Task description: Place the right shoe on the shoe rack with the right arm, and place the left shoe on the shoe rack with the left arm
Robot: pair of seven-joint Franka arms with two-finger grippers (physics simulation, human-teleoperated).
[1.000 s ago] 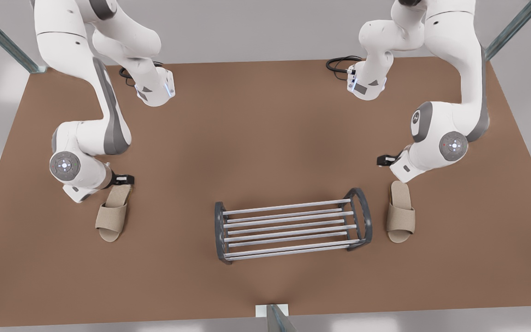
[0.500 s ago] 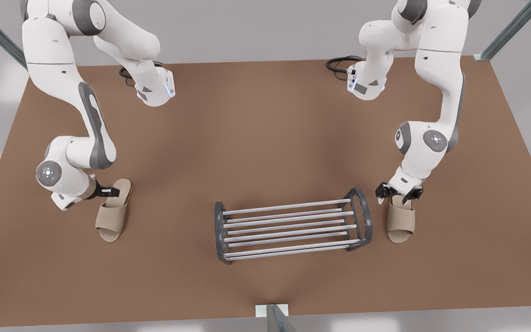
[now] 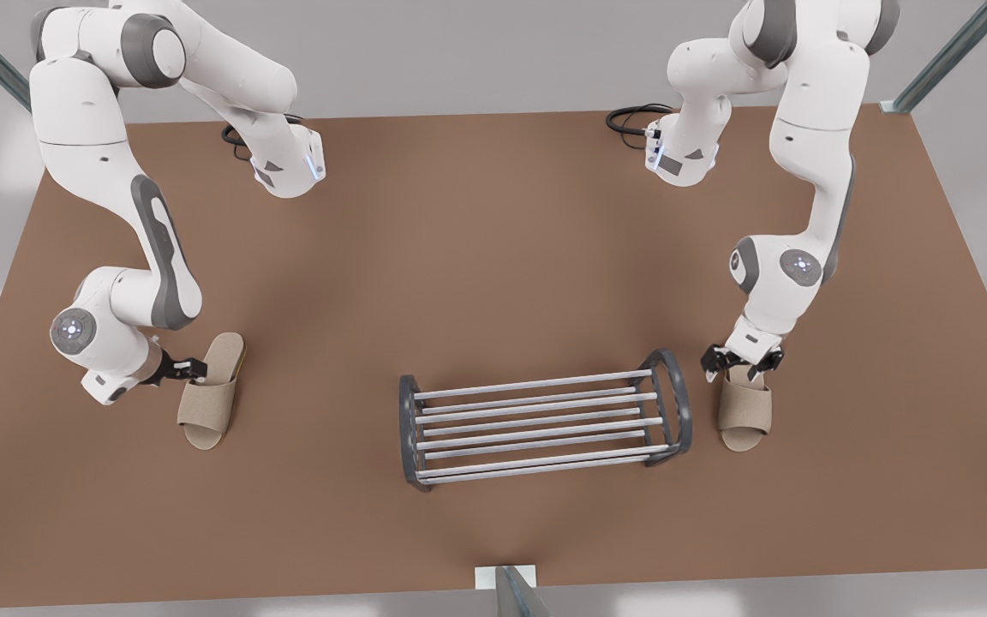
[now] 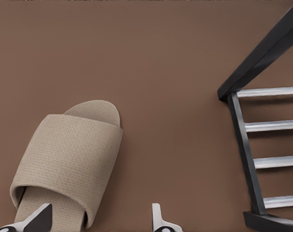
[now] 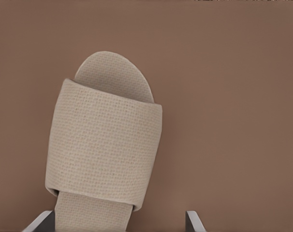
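Two claws: both spread wide, each low over the heel end of a slipper, neither pinching anything.
Left gripper (image 3: 742,360): on the arm at the front view's right, pointing down at the table (image 3: 493,257).
Left fingertips (image 4: 40,217): one is over the bare heel bed of the left shoe and the other over bare table on the rack's side. Whether either touches cannot be told.
Left shoe (image 3: 745,410): directly under this claw, flat on the table. Its wide strap and open toe lie beyond the fingertips, pointing away from the arm's base.
Shoe rack (image 3: 536,420): just beside the left claw and its slipper, with a narrow strip of table between the slipper and the nearer arched end. The silver rods run away from the claw toward the far arch.
Right gripper (image 3: 181,370): on the arm at the front view's left, reaching in at the heel end of its slipper, well apart from the rack.
Right fingertips (image 5: 195,220): they stand on either side of the heel, one close to the sole edge and the other farther out over bare table.
Right shoe (image 3: 211,398): between and just past the open fingers, flat on the table, strap and toe pointing away from the claw.
Outward from both: the two slippers sit on the brown table at opposite ends of the rack, and the rods carry nothing.
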